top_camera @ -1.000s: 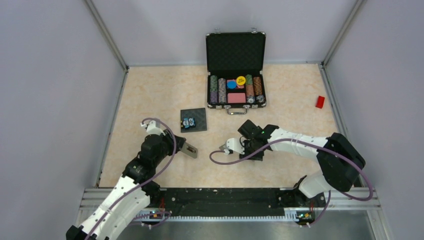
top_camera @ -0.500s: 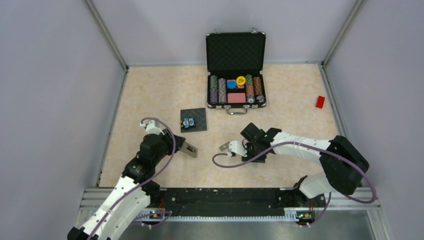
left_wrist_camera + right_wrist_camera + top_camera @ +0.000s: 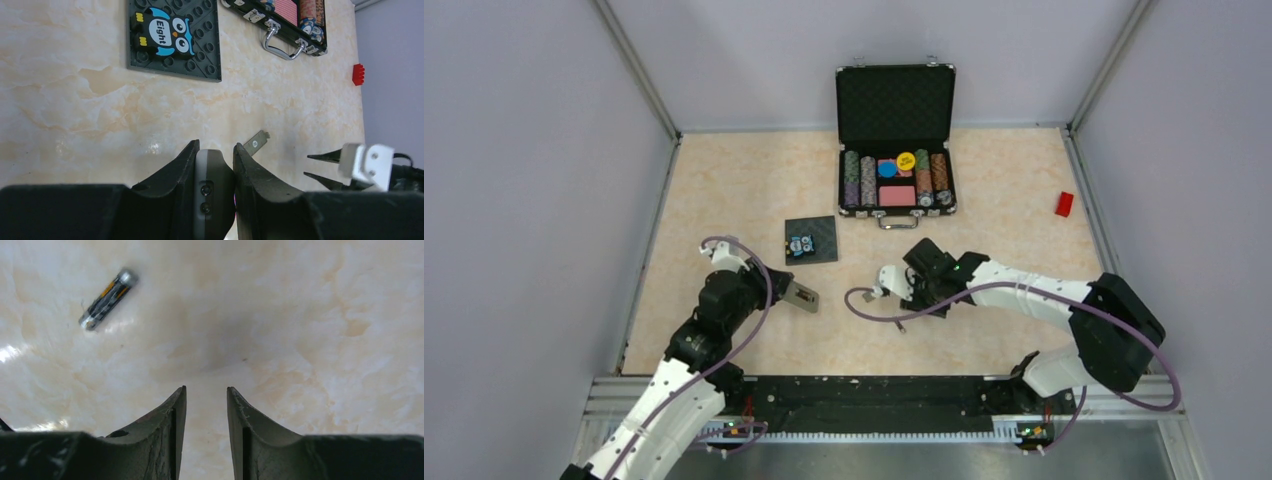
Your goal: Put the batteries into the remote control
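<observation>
My left gripper (image 3: 796,293) (image 3: 216,145) is shut on the remote control (image 3: 802,296), which shows edge-on and grey between the fingers in the left wrist view (image 3: 214,185). My right gripper (image 3: 919,300) (image 3: 205,390) is open and empty, held low over bare table. One battery (image 3: 107,299), dark with orange marks and metallic ends, lies on the table ahead and to the left of the right fingers. It shows as a tiny speck in the top view (image 3: 902,326). The second battery is not in view.
A small grey flat cover piece (image 3: 256,142) lies between the two grippers. A black studded pad with an owl tile (image 3: 811,240) lies behind the left gripper. An open poker chip case (image 3: 895,140) stands at the back. A red brick (image 3: 1064,203) lies at the right.
My right gripper has shifted up and left, away from the near edge. A battery now lies on the table near it. The left gripper holds the remote as before.
</observation>
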